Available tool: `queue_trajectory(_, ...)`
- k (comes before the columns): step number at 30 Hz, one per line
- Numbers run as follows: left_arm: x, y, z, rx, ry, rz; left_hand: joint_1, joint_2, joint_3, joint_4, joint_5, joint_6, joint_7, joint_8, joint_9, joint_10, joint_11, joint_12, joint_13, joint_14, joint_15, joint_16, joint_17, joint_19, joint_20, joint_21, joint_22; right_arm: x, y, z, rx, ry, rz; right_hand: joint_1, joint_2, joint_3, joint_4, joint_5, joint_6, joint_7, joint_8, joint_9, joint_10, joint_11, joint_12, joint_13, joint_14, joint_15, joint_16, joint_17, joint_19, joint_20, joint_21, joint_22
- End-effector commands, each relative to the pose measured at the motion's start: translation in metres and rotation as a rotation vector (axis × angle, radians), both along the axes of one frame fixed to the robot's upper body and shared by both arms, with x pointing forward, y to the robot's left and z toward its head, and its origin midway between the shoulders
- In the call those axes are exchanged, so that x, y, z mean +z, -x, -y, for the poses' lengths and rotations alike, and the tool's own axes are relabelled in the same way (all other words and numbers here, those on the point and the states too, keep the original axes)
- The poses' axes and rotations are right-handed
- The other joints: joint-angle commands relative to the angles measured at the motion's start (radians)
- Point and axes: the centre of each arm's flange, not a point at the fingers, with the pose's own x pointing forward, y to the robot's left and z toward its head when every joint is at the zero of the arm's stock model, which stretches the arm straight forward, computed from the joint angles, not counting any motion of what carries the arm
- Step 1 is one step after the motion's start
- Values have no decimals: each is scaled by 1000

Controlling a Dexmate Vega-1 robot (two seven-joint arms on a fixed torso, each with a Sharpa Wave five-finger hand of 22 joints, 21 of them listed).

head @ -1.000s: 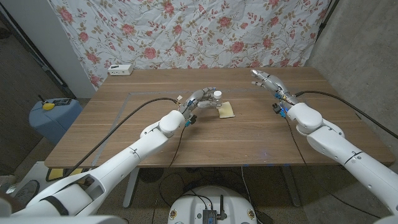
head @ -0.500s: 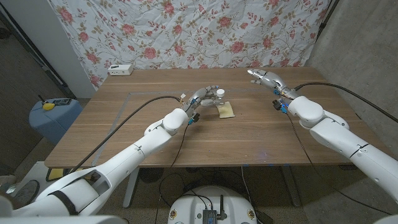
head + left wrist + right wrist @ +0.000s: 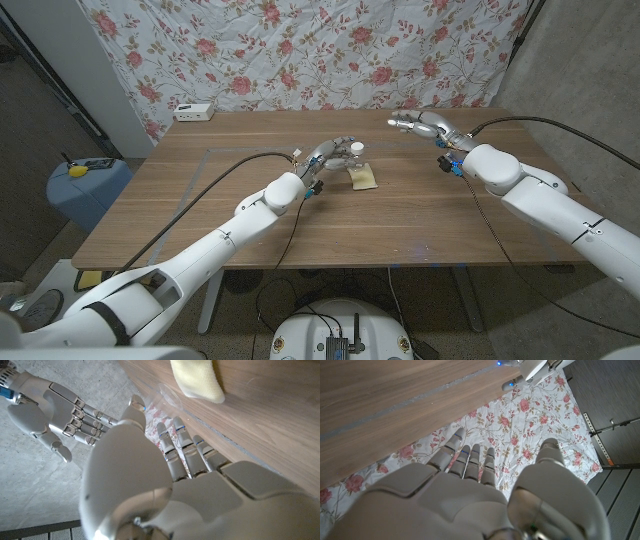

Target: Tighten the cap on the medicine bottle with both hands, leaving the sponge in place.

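Just past the middle of the wooden table (image 3: 200, 215), toward its far edge, the medicine bottle (image 3: 353, 155) is held upright in the air, its long axis vertical and its white cap (image 3: 355, 148) on top. The left hand (image 3: 330, 155) is wrapped about it from the bottle's nine o'clock side, fingers curled round the body; in the left wrist view those fingers (image 3: 182, 447) press against the clear bottle (image 3: 162, 407), so I take it as gripped. The yellow sponge (image 3: 364, 177) lies flat on the table, lower than the bottle's foot, at about five o'clock from it. The right hand (image 3: 420, 124) hangs above the table, well apart from the bottle, at roughly two o'clock from it; its fingers are stretched out and a little apart, pointing toward nine o'clock, holding nothing, and the left wrist view shows the same spread hand (image 3: 47, 407) across from the bottle. So the left hand is plainly the nearer one. The coming move, as I judge it, turns on the right hand travelling toward eight o'clock and down onto the cap from above, along that upright axis, while keeping off the sponge below.
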Motion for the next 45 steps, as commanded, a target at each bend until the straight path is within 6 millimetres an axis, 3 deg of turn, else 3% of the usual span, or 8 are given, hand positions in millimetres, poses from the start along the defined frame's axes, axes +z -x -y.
queue_trajectory(1, 2, -1, 6, -12, -15, 5, -4, 8, 8, -1, -3, 12, 2, -1, 2, 20, -10, 4, 3, 10, -115, -2, 0, 9, -74, -2, 2, 10, 12, -10, -33, 96, -1, 9, -6, -4, -12, -5, -5, 7, -6, 2, -6, -3, 2, 1, -1, 7, 2, 2, 8, -18, 2, 3)
queue_trajectory(24, 1, 2, 11, -19, -20, 21, -6, 9, 14, -2, -3, 12, -7, -3, 2, 14, -13, -1, 4, 10, -113, -3, 0, 5, -75, -3, 2, 33, 23, -28, -87, 285, -40, 7, -26, -11, -9, -5, -102, -33, -21, 4, -69, -21, -8, 6, -49, 48, -6, 7, -44, 65, -6, 6)
queue_trajectory(26, 1, 2, 11, -18, -19, 23, -7, 9, 15, -2, -4, 12, -7, -4, 2, 14, -12, -1, 4, 9, -113, -3, 0, 5, -74, -3, 2, 35, 22, -30, -96, 300, -42, 9, -26, -10, -8, -4, -104, -130, -10, 6, -77, -19, -3, 8, -54, 50, -2, 8, -51, 65, -3, 7)
queue_trajectory(29, 2, 1, 11, -15, -17, 26, -7, 9, 15, -2, -4, 12, -10, -4, 2, 15, -14, 0, 4, 9, -113, -3, 0, 4, -74, -3, 2, 38, 22, -32, -103, 327, -50, 10, -27, -10, -9, -3, -110, -144, -10, 7, -84, -19, -4, 9, -61, 52, -4, 8, -58, 65, -4, 7)
queue_trajectory(32, 3, 1, 12, -15, -14, 28, -8, 9, 16, -2, -4, 12, -12, -4, 2, 17, -14, 0, 4, 9, -113, -3, 0, 4, -75, -3, 2, 41, 21, -35, -110, 353, -59, 12, -32, -11, -10, -3, -131, -80, -12, 8, -92, -12, -1, 11, -72, 62, -4, 8, -65, 72, -2, 7)
queue_trajectory(35, 4, 0, 13, -15, -10, 29, -8, 10, 17, -2, -4, 13, -12, -3, 1, 18, -15, 0, 4, 9, -113, -3, 0, 3, -75, -3, 2, 44, 20, -38, -116, 376, -70, 16, -31, -9, -10, -2, -132, -122, -5, 10, -106, -13, 0, 13, -79, 63, -1, 9, -79, 71, -1, 8)
queue_trajectory(39, 5, -2, 15, -15, -8, 30, -9, 11, 18, -2, -4, 14, -12, -4, 1, 18, -14, 0, 4, 9, -112, -3, 0, 3, -74, -3, 2, 48, 20, -40, -123, 398, -72, 26, -33, -5, -13, -2, -147, 5, -5, 9, -119, -12, 2, 16, -88, 71, 0, 9, -91, 77, 0, 8)
queue_trajectory(45, 8, -4, 18, -17, -8, 34, -10, 11, 20, -2, -4, 15, -13, -3, 1, 17, -13, -1, 4, 9, -112, -3, 0, 2, -75, -3, 2, 52, 20, -44, -141, 434, -73, 34, -29, 0, -15, -3, -138, 24, 0, 8, -124, -5, 1, 16, -93, 81, 0, 9, -101, 83, -2, 8)
